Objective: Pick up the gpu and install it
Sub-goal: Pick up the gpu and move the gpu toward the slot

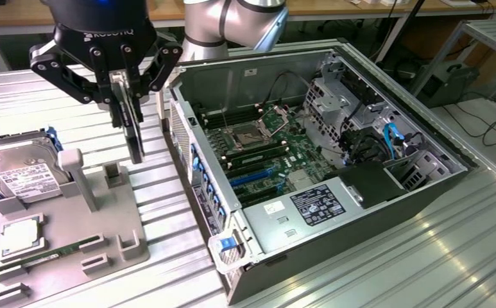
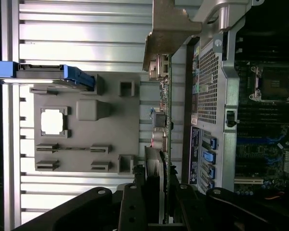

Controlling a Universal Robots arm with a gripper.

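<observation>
Claw (image 1: 121,86): pinched shut on the gpu's upper edge. Gpu (image 1: 133,131): held upright and edge-on, off the counter (image 1: 453,256), between the grey parts holder (image 1: 76,218) and the open computer case (image 1: 359,237), bracket end away from the claw. Hard drive (image 1: 21,173): seated in the holder.

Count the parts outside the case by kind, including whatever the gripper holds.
gpu, clamped in the gripper: 1
hard drive: 1
CPU: 1
memory stick: 1
Total: 4
</observation>
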